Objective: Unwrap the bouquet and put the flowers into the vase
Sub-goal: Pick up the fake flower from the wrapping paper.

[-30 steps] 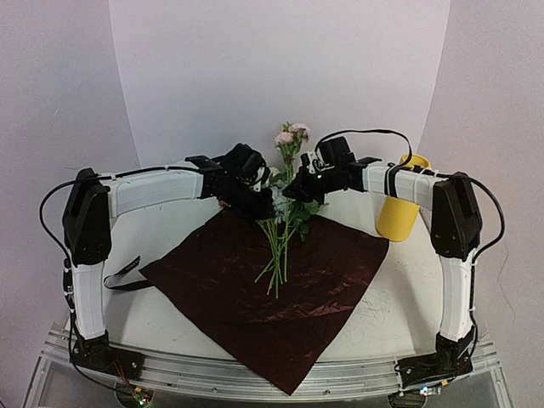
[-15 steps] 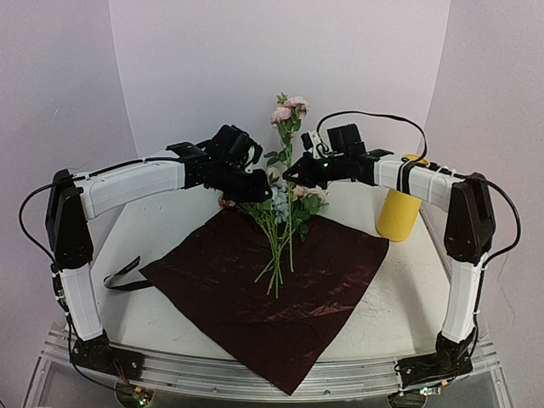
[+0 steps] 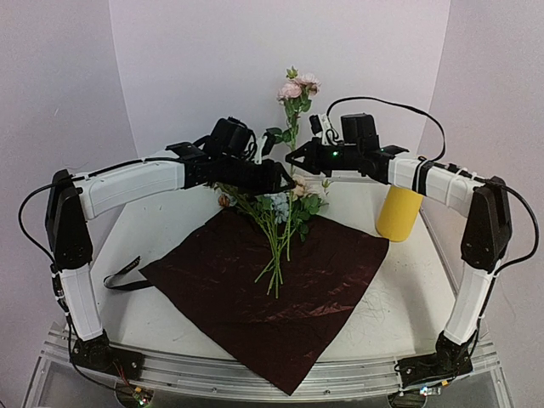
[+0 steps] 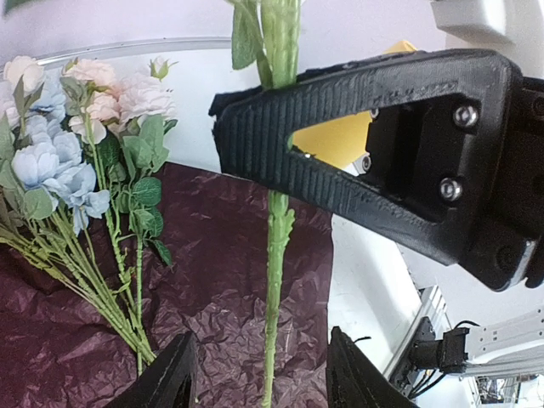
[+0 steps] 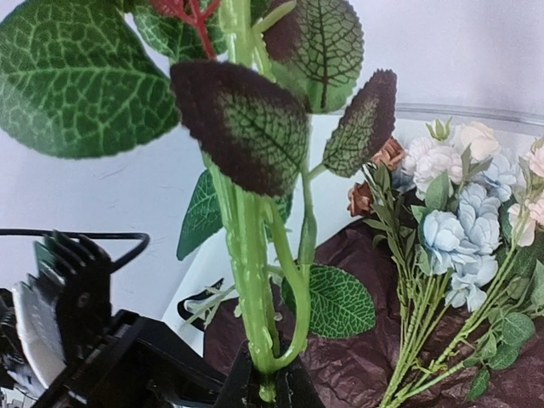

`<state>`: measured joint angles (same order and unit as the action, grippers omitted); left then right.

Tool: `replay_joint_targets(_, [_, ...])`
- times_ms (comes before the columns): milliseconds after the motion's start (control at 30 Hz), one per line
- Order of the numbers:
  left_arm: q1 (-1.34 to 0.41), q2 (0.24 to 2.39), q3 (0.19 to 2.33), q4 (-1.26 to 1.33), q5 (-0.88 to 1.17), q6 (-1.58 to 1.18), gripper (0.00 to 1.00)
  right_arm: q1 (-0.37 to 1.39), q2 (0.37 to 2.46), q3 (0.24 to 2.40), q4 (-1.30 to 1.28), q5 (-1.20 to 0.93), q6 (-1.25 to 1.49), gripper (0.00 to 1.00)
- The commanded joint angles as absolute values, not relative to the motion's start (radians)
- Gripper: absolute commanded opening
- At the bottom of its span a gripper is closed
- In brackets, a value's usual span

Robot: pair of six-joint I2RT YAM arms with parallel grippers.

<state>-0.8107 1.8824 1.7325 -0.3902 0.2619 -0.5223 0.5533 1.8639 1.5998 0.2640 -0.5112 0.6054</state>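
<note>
- Looking down from above, I see the right gripper [image 3: 296, 160] clamped on a single flower stem [image 3: 293, 115]. It holds the stem upright over the far part of the wrap [image 3: 255, 297], with pale pink blooms at the top, higher than both arms.
- The left gripper [image 3: 280, 180] stands with its fingers apart. In its wrist view the held stem passes between the two black tips and touches neither, just below the right gripper's clamp.
- The other flowers [image 3: 280, 217] lie in a loose fan on the wrap, heads toward the far edge and stem ends toward me. The heads are pale blue, cream, pink and rust.
- The held stem is bright green and plastic-looking, with small ridges along it. Its leaves are broad and strongly veined, some green and some dark maroon.
- The wrap is a dark red, crinkled, faintly glossy sheet, spread flat like a diamond on the white table [image 3: 161, 225].
- The vase [image 3: 398, 214] is mustard-yellow, matte and smooth. It stands upright on the table just right of the wrap, its top hidden behind the right forearm.
- A black ribbon [image 3: 123, 276] lies on the table by the wrap's left corner.
- The right gripper's fingers are black with fine ribs.
</note>
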Motion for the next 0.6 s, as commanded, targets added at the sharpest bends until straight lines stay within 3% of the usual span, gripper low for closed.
replay_joint_targets(0, [-0.809, 1.864, 1.740, -0.336, 0.307, -0.501, 0.52, 0.558, 1.800, 1.584, 0.352, -0.551, 0.656, 0.00])
replay_joint_targets(367, [-0.807, 1.921, 1.758, -0.336, 0.297, -0.530, 0.37, 0.560, 1.775, 1.533, 0.414, -0.595, 0.726, 0.00])
replay_joint_targets(533, [-0.807, 1.940, 1.772, -0.335, 0.312, -0.533, 0.04, 0.559, 1.769, 1.518, 0.416, -0.600, 0.738, 0.04])
replay_joint_targets(567, [-0.807, 1.939, 1.773, -0.335, 0.313, -0.529, 0.01, 0.559, 1.769, 1.516, 0.416, -0.599, 0.736, 0.05])
